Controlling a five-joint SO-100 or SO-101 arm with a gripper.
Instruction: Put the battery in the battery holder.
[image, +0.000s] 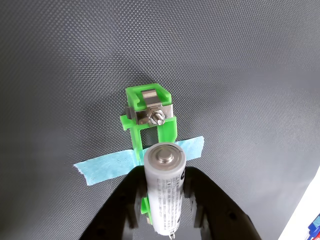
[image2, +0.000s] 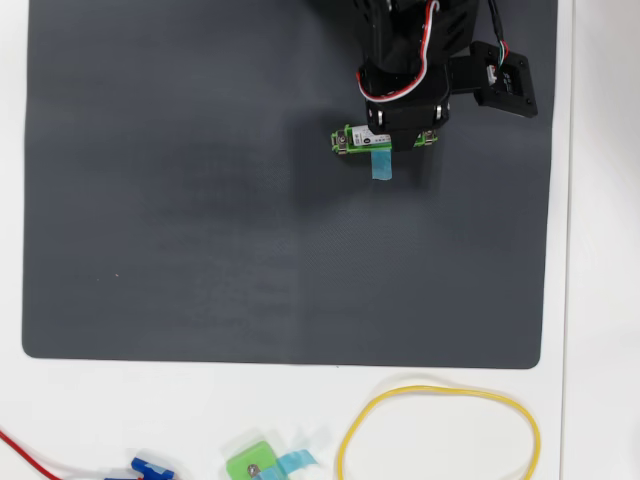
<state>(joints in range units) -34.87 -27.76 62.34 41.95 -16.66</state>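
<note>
In the wrist view my gripper (image: 166, 206) is shut on the battery (image: 165, 192), a silver-white cylinder with dark print, its flat metal end pointing away from me. The battery lies lengthwise over the near part of the bright green battery holder (image: 150, 112), whose far end with its metal contact and screw shows beyond it. I cannot tell whether the battery touches the frame. A light blue tape strip (image: 107, 167) crosses the holder. In the overhead view the gripper (image2: 395, 128) covers most of the holder (image2: 345, 140); the battery is partly visible there.
The holder sits on a dark grey mat (image2: 200, 200) near its upper right. Off the mat, on the white table at the bottom, lie a yellow loop (image2: 440, 390), a small squarish green piece with blue tape (image2: 252, 465), a blue connector (image2: 150, 467) and a red wire (image2: 20, 450).
</note>
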